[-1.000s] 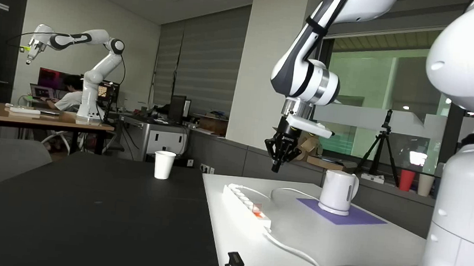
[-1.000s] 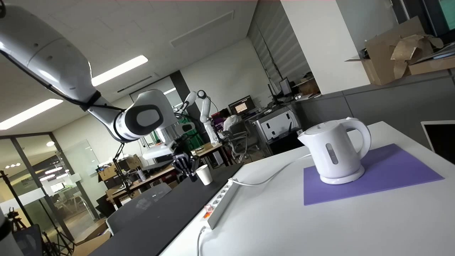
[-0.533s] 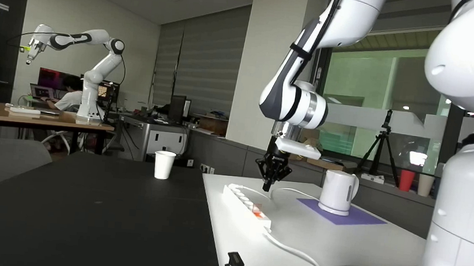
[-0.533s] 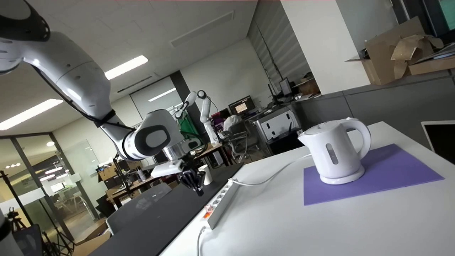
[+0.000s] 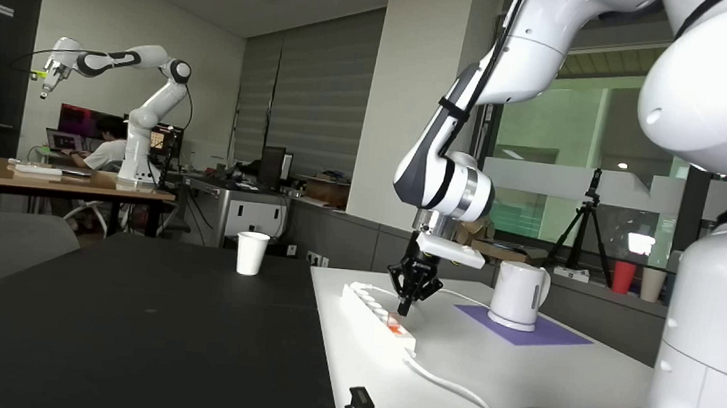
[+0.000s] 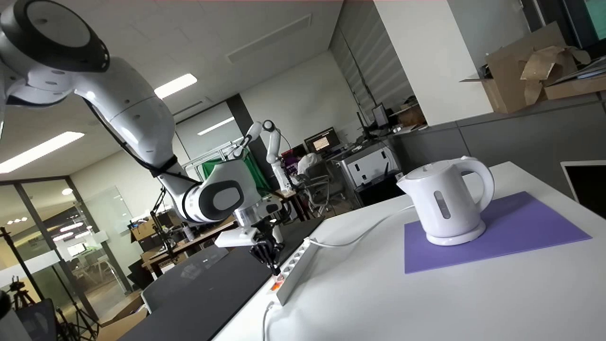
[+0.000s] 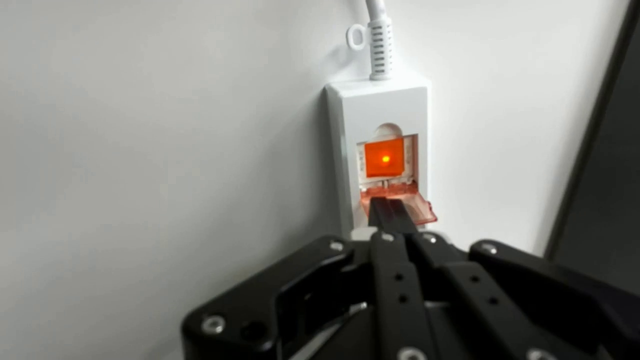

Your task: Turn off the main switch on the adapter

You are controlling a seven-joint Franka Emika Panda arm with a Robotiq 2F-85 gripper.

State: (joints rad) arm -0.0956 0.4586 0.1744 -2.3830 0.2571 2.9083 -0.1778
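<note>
The adapter is a long white power strip on the white table; it also shows in both exterior views. Its main switch is an orange rocker with a bright glowing spot, at the cable end. A clear red flap stands open beside it, on the gripper's side. My gripper is shut, fingers together with nothing seen between them. Its tips overlap the flap in the wrist view, just short of the switch. I cannot tell whether they touch the flap. In an exterior view the gripper points down over the strip.
A white kettle stands on a purple mat on the white table. White cables run from both ends of the strip. A black table with a white cup adjoins along the strip's side.
My gripper has come down from high above the table to just over the strip, near its switch end. It stays shut. The strip, kettle and cup have not moved.
</note>
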